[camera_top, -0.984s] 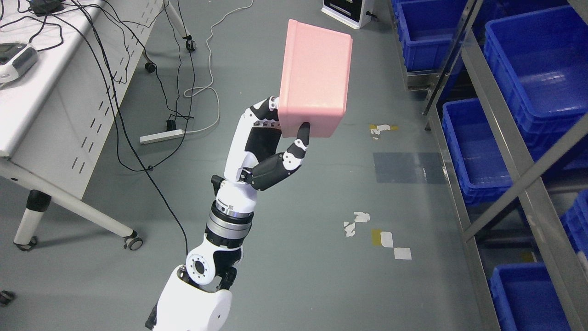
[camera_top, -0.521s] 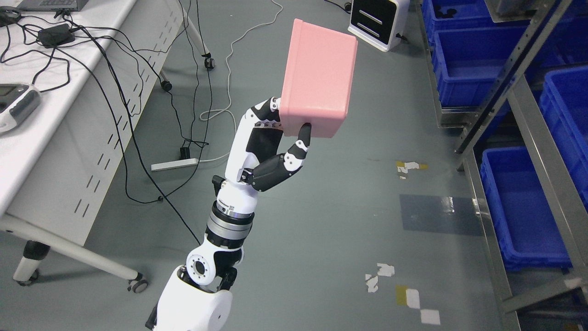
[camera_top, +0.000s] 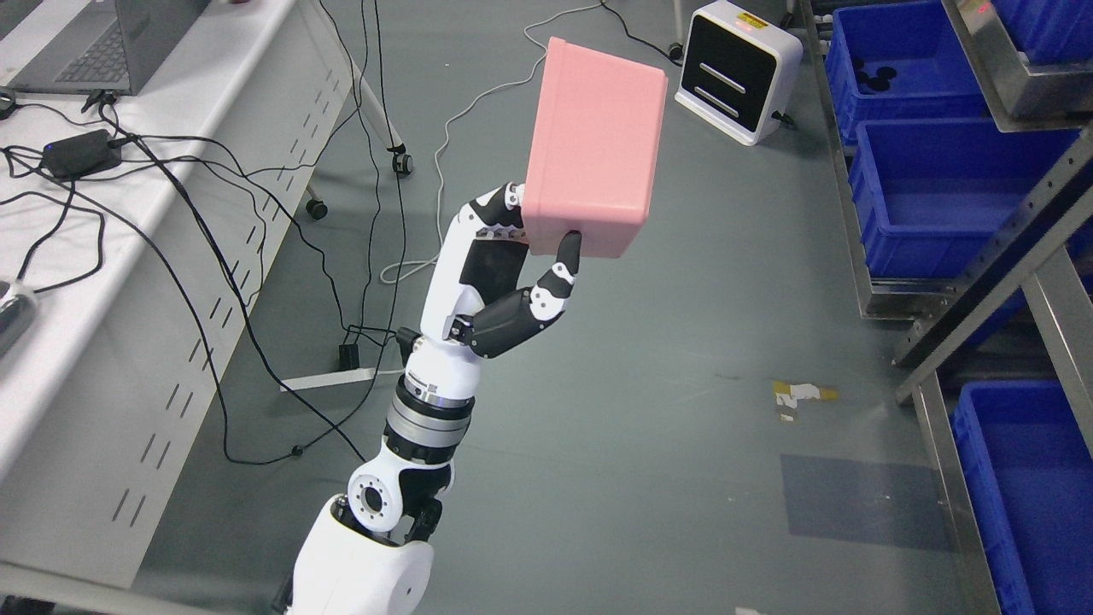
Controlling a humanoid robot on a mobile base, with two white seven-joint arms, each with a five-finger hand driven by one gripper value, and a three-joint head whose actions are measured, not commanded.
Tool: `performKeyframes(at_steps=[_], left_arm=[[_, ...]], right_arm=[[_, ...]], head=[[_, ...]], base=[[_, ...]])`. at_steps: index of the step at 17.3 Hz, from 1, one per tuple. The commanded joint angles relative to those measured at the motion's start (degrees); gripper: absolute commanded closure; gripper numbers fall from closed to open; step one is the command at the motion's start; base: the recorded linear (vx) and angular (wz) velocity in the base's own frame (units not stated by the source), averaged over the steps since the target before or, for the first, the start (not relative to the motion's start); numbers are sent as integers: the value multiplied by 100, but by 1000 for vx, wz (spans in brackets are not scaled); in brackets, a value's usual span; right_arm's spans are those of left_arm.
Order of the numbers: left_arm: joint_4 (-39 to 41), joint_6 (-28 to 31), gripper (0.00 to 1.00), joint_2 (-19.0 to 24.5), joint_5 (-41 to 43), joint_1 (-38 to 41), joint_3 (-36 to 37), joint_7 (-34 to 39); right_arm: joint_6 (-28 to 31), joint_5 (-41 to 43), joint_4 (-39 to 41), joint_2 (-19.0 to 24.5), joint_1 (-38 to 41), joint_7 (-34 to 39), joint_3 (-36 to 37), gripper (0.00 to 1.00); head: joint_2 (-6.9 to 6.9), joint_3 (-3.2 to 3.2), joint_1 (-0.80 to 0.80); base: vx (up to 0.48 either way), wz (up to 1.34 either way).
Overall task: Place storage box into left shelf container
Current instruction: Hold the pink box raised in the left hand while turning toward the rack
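Gripping the pink storage box (camera_top: 595,145) in my left hand (camera_top: 504,282), fingers closed on its near edge, I am holding it above the floor, not yet in any blue shelf container (camera_top: 931,196) far right.

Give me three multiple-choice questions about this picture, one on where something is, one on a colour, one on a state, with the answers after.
1. Where do the blue bins sit?
A. On the white table
B. On the metal shelf at the right
C. Behind the left arm

2. What colour is the storage box?
A. Pink
B. Green
C. Yellow

3. What is the left hand doing?
A. Hanging open over the floor
B. Resting on the table
C. Gripping the storage box, held up off the floor

Answers: 1 B, the bins fill the shelf along the right edge. 2 A, its walls are plainly pink. 3 C, the fingers clasp its lower corner with the grey floor far beneath.
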State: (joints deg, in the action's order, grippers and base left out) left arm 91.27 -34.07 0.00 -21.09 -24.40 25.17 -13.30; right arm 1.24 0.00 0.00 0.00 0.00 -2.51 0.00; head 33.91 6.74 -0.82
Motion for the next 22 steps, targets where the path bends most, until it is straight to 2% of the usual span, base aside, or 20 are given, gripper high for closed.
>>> performKeyframes(at_steps=[1, 3, 12, 16, 20, 22], left_arm=[[-12, -3, 96, 100, 87, 504, 233, -172], [-47, -38, 96, 100, 175, 751, 216, -357], [-48, -56, 96, 100, 175, 883, 58, -366], [-152, -65, 96, 100, 201, 980, 67, -384], [-512, -73, 96, 100, 315, 1630, 76, -919], [-654, -117, 96, 100, 447, 1771, 32, -938]], right_arm=[[-1, -9, 100, -100, 53, 5, 26, 0], [-1, -9, 100, -100, 53, 5, 26, 0], [-1, -9, 100, -100, 53, 5, 26, 0], [-1, -9, 100, -100, 53, 5, 26, 0], [-1, -9, 100, -100, 53, 5, 26, 0], [-1, -9, 100, -100, 53, 5, 26, 0]], head=[[0, 0, 0], [0, 0, 0], [0, 0, 0], [0, 0, 0], [0, 0, 0], [0, 0, 0]], base=[[393, 0], [388, 19], [384, 19], [396, -734], [355, -1299], [268, -1313]])
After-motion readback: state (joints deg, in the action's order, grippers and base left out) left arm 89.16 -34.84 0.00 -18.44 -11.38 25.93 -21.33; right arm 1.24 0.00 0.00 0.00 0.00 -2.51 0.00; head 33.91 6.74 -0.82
